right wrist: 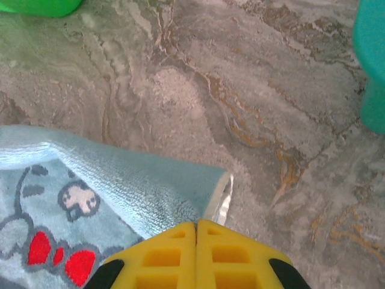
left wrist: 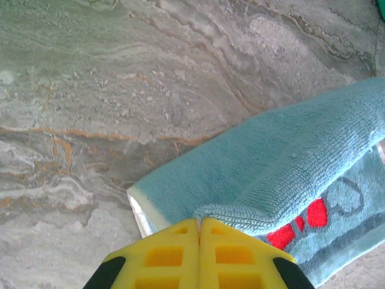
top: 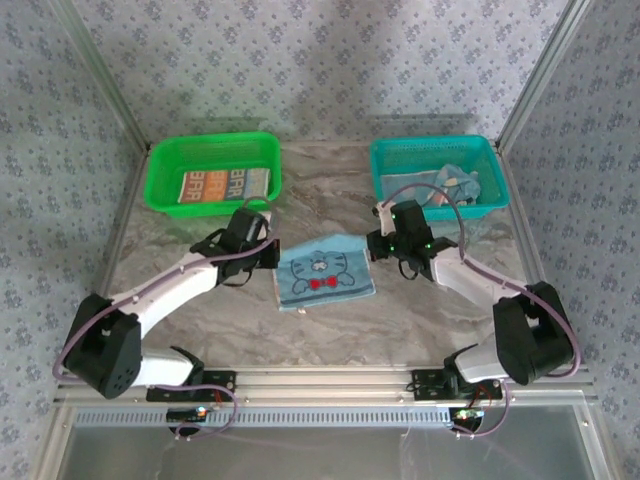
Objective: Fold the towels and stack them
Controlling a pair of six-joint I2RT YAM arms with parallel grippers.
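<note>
The light blue terry towel with a cartoon face and a red bow [top: 325, 277] lies spread near the middle of the grey marble-patterned bench [top: 330, 190], face up, roughly midway between the two arms. Its far edge is lifted and curled over rather than flat. In the left wrist view this towel [left wrist: 289, 156] rolls up into a soft fold right at the fingertips. In the right wrist view the towel's [right wrist: 120, 180] far right corner stands up, showing a pale underside.

The left gripper [top: 268, 256] sits at the towel's far left corner. Its yellow plastic fingers [left wrist: 162, 256] are pressed together, pinching the curled edge at the left gripper's tip [left wrist: 199, 224]. The right gripper [top: 378, 246] sits at the far right corner. Its yellow fingers [right wrist: 162, 256] are likewise closed tight on the raised corner at the right gripper's tip [right wrist: 197, 226].

At the bench's far left corner stands a bright green plastic mesh basket [top: 215, 142], and inside it lies the orange, white and blue-grey striped towel with block letters [top: 225, 186], folded flat. At the far right corner stands a teal plastic mesh basket [top: 432, 143], holding the crumpled light blue towel with orange-yellow spots [top: 455, 185].

The bare marble surface [left wrist: 120, 90] runs beyond the towel in both wrist views. The right wrist view also catches the green basket [right wrist: 36, 6] at upper left and the teal basket [right wrist: 373, 60] at right.
</note>
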